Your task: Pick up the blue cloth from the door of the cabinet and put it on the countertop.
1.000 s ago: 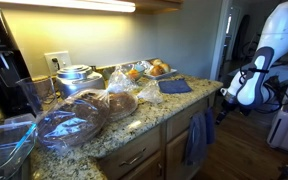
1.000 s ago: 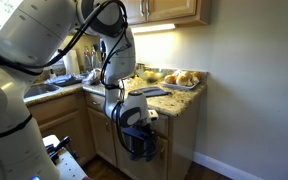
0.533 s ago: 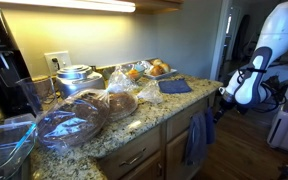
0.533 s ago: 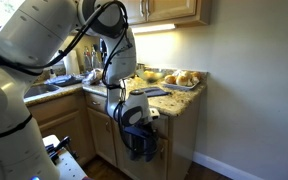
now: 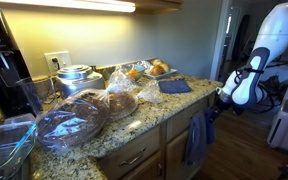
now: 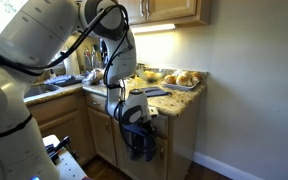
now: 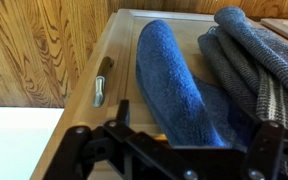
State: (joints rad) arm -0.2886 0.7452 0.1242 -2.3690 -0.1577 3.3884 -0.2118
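Note:
The blue cloth (image 7: 172,80) hangs over the top edge of the light-brown cabinet door (image 7: 112,55); in both exterior views it droops below the counter edge (image 5: 196,138) (image 6: 140,142). My gripper (image 7: 194,138) is open with its fingers on either side of the cloth's fold, close above it. It shows at the counter's corner in both exterior views (image 5: 218,101) (image 6: 134,117). The speckled granite countertop (image 5: 149,112) (image 6: 176,102) runs above the door. A duller slate-blue towel (image 7: 259,50) lies right beside the blue cloth.
On the countertop are bagged bread (image 5: 79,120), a tray of rolls (image 5: 154,69) (image 6: 180,77), a small folded dark-blue cloth (image 5: 174,87), a coffee maker (image 5: 4,60) and a glass bowl (image 5: 4,150). A metal handle (image 7: 100,82) sits left of the cloth.
My gripper has edged slightly closer to the hanging cloth at the cabinet door. The cloth has not moved.

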